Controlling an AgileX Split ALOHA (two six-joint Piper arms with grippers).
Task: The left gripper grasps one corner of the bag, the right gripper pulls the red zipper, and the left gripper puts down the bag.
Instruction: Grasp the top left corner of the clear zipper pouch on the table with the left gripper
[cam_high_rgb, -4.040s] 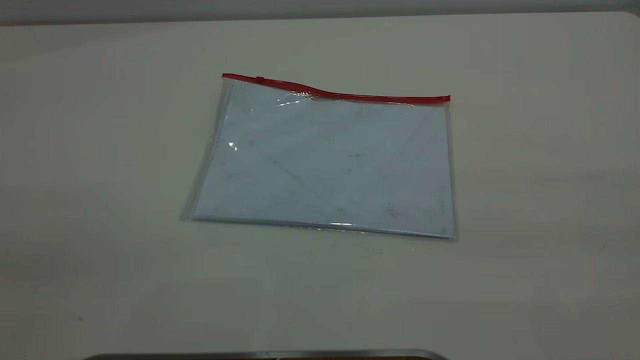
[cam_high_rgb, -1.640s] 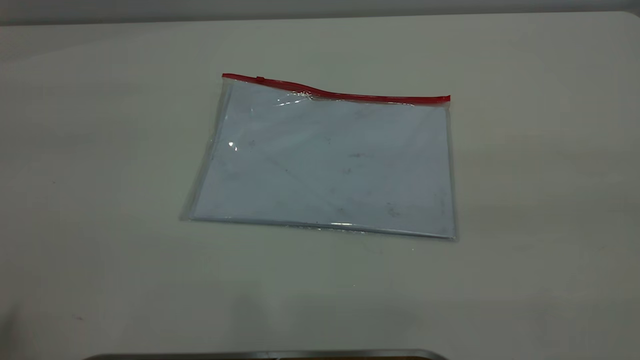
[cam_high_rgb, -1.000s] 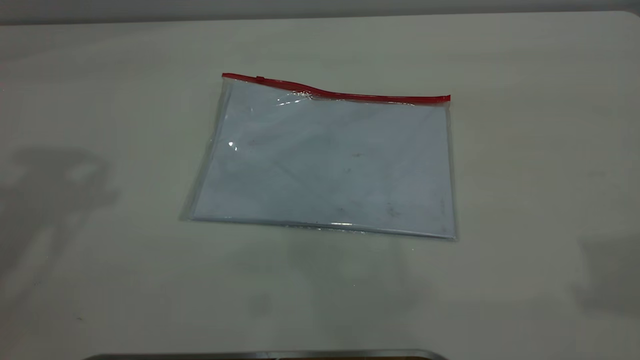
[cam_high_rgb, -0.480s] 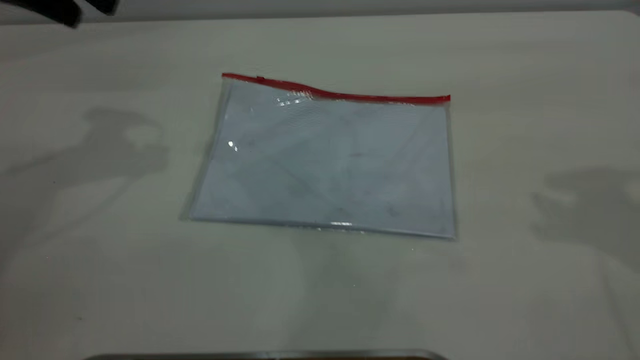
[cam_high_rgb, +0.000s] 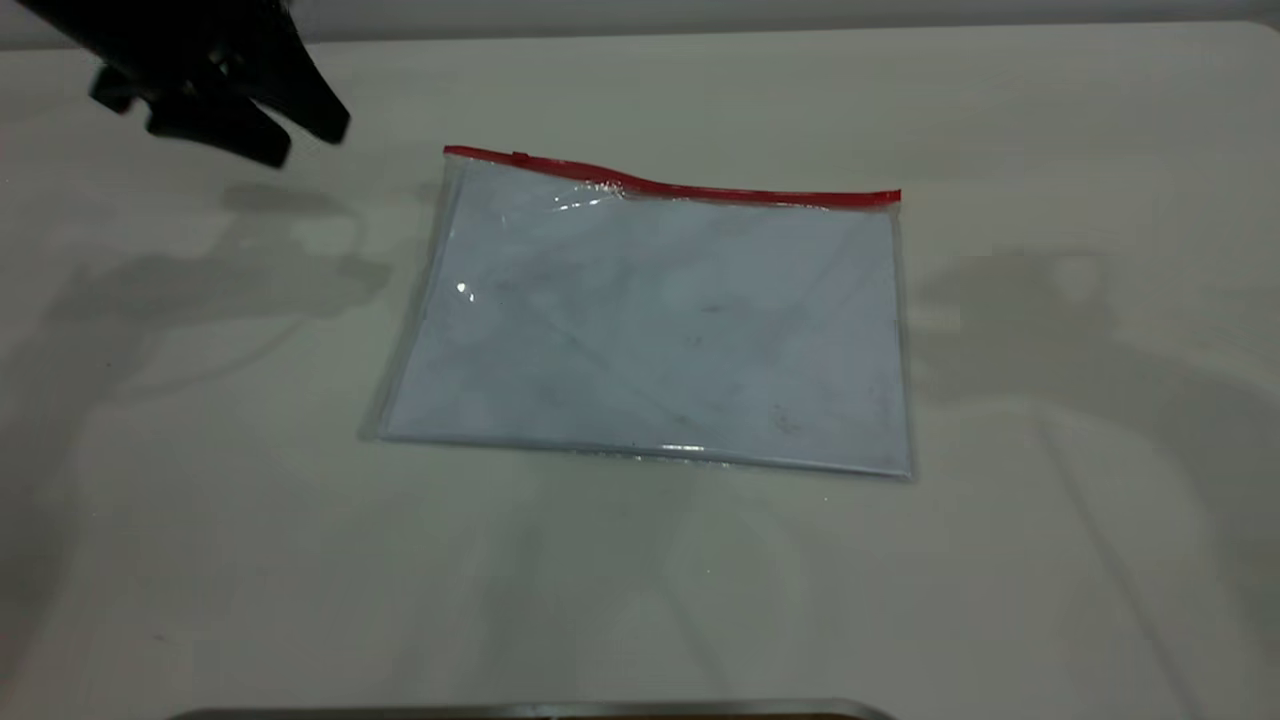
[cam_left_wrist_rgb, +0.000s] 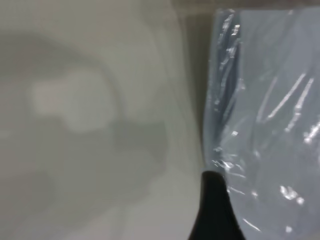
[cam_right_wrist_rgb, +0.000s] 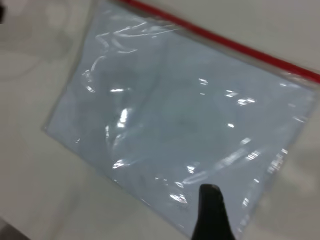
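Note:
The bag (cam_high_rgb: 650, 320) lies flat on the white table, a clear pouch with a white sheet inside. The red zipper (cam_high_rgb: 680, 188) runs along its far edge, with the small slider tab (cam_high_rgb: 520, 156) near the left corner of the bag (cam_high_rgb: 448, 153). My left gripper (cam_high_rgb: 303, 142) hovers open and empty to the left of that corner, apart from it. One of its fingers (cam_left_wrist_rgb: 215, 210) shows in the left wrist view beside the bag (cam_left_wrist_rgb: 270, 125). My right gripper is outside the exterior view. One of its fingers (cam_right_wrist_rgb: 210, 212) stands alone over the bag (cam_right_wrist_rgb: 175, 115), far from the zipper (cam_right_wrist_rgb: 225, 42).
The table (cam_high_rgb: 1050, 600) ends at a far edge along the top of the exterior view. A grey metal edge (cam_high_rgb: 530, 710) shows at the very bottom. Arm shadows fall on both sides of the bag.
My left gripper has come into the exterior view at the top left and moved down and right toward the bag's left red corner. Both arm shadows have moved inward. The bag has not moved.

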